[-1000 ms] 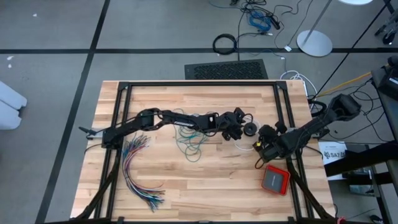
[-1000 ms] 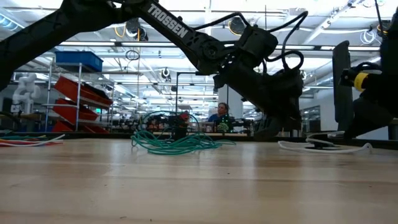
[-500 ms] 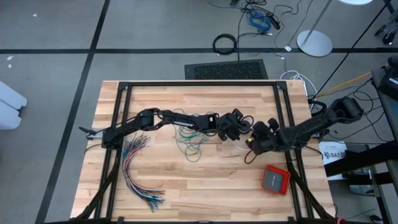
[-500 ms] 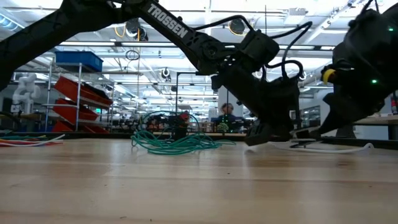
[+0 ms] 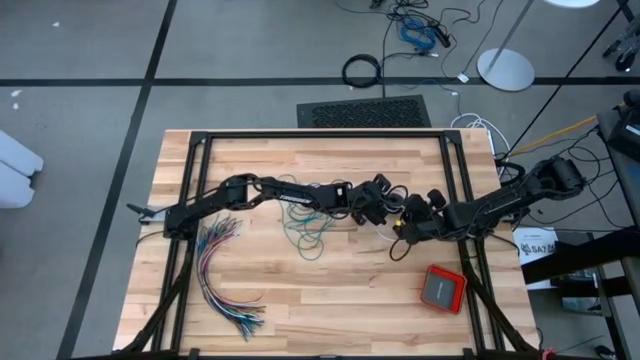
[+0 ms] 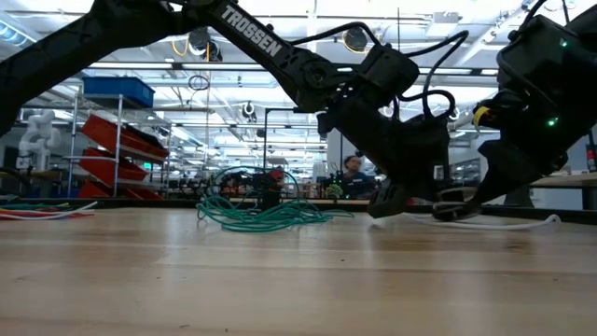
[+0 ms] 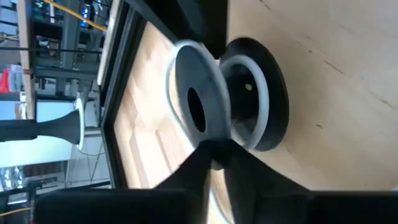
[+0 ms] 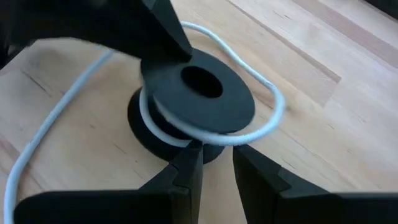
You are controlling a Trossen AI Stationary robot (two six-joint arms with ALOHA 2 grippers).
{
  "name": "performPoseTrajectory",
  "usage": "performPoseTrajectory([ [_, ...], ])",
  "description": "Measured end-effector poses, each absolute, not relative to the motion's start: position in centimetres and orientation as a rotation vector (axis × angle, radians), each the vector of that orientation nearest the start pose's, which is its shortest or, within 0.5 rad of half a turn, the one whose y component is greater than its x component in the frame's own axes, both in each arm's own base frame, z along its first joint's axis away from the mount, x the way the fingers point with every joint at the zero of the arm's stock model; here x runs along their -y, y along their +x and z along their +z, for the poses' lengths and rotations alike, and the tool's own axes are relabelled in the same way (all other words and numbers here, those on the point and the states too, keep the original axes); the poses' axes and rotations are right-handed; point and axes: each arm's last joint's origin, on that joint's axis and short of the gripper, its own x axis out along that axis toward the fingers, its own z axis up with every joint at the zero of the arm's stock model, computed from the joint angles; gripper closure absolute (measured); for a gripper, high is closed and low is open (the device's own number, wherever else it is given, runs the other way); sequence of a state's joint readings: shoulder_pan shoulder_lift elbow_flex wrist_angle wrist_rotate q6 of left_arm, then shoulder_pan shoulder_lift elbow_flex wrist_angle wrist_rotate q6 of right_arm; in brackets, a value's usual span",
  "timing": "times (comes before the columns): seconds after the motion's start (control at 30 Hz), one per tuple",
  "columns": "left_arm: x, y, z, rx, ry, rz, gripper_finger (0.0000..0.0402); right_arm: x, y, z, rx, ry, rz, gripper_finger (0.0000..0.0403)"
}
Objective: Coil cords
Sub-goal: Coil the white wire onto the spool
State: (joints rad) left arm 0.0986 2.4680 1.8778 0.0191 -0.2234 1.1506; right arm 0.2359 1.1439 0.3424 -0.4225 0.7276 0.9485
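- On the pale wooden-plank desk (image 5: 300, 290), both dark arms meet right of centre, over a small black spool (image 5: 402, 208) with two round flanges.
- Loosely heaped near the desk's middle, the thin teal-green cord (image 5: 305, 228) lies untouched, well apart from both pincers; it reads as a tangle, not a coil.
- At the desk's left edge a fanned bundle of many-coloured wires (image 5: 222, 285) plays no part, nor does the red-and-grey box (image 5: 442, 288) near the right front corner.
- Around the spool's core, a thin white cord (image 8: 252, 134) makes one slack loop and trails off across the wood; I cannot tell whether it belongs to the black cord.
- Left pincer (image 7: 214, 163): its fingers are pinched together on the rim of the spool's upper flange.
- Right pincer (image 8: 217, 167): it hovers just beside the spool with fingers slightly apart, gripping nothing.
- Step in hand, as I judge it: steadying the spool to wind the white cord.
- Next move probably calls for the right pincer to catch the slack and lead it round the core.
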Motion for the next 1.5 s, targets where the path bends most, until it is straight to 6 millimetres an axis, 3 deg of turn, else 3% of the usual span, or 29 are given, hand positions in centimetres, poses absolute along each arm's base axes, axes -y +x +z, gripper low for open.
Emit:
performPoseTrajectory([
  [0.13, -5.9, 54.1, 13.2, -0.677, 1.159, -0.068, 0.0391, -1.7, 15.5, 12.5, -0.769, 0.268, -0.869, 0.0328],
  [0.3, -5.4, 54.2, 13.2, -0.660, 1.178, -0.087, 0.0380, -1.8, 15.5, 12.5, -0.787, 0.278, -0.853, 0.0328],
  [0.67, -5.7, 54.1, 13.2, -0.717, 1.168, 0.001, 0.0399, -2.5, 15.4, 12.6, -0.834, 0.279, -0.751, 0.0328],
  [0.83, -6.7, 53.9, 13.4, -0.741, 1.124, 0.038, 0.0400, -3.8, 15.2, 13.3, -0.804, 0.283, -0.636, 0.0328],
  [1.07, -6.9, 53.8, 13.4, -0.757, 1.113, 0.042, 0.0401, -6.5, 15.6, 14.2, -0.810, 0.285, -0.280, 0.0328],
  [1.5, -6.5, 53.8, 13.3, -0.759, 1.092, 0.044, 0.0401, -6.6, 15.4, 13.3, -0.913, 0.164, -0.230, 0.0328],
])
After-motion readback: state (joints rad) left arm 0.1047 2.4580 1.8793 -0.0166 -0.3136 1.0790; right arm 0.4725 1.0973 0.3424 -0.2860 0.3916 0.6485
